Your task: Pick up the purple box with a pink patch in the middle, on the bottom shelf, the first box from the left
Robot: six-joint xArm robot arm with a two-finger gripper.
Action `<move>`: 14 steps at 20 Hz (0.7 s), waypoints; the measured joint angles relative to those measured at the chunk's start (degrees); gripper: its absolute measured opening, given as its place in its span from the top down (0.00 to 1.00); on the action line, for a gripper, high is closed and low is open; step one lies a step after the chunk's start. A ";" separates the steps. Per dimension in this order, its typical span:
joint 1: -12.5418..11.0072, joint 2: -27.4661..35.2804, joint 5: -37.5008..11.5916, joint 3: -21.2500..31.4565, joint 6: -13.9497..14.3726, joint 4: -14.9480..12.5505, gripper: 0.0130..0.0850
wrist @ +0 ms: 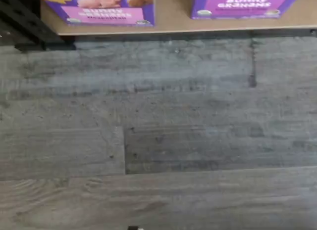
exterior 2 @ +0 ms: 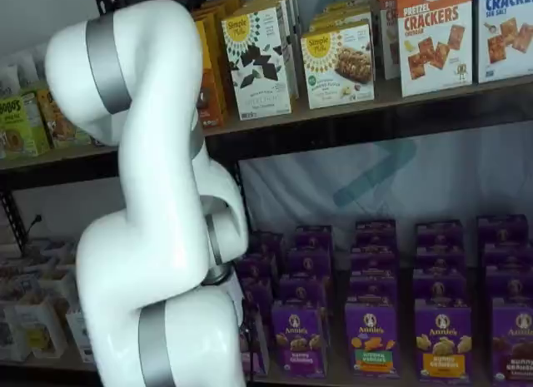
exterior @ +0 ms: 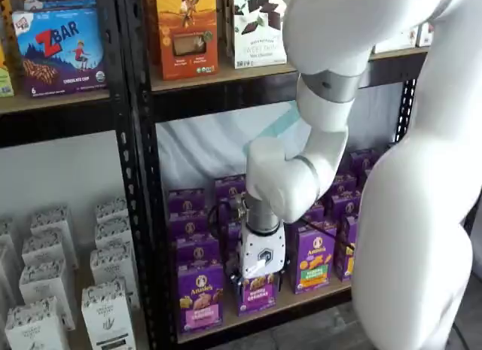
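The purple box [exterior: 199,296] stands upright at the left end of the bottom shelf [exterior: 301,303], just beside the black perforated upright, and it is untouched: nothing of the pick is done beyond my approach. My arm [exterior: 316,162] hangs in front of the rack, and my gripper [exterior: 262,278] sits low before the neighbouring carton with the purple band [exterior: 257,297], to the right of the target. My fingers are not plainly visible in either shelf view, since the white body hides them; I judge them fully spread and empty, as no box is between them. Remaining steps, as I judge them: shift toward the left-hand carton, advance, close on it, withdraw it. In the wrist view, the box's lower front shows at the shelf edge above grey floor planks [wrist: 158,141]. The carton is purple, carries a round white rabbit logo, pictured snack pieces, and a pink label band across the lower front.
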 joint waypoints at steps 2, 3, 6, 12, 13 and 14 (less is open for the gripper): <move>0.21 2.78 -1.91 -1.26 0.71 -0.49 0.00; 0.18 3.47 -2.36 -1.64 1.32 -1.17 0.00; 0.10 8.55 -4.39 -4.70 3.08 -3.01 0.00; -0.02 16.20 -6.66 -10.37 -1.51 1.50 0.00; -0.08 17.14 -6.64 -11.34 -2.88 2.77 0.00; -0.17 18.09 -6.50 -12.33 -4.31 4.17 0.00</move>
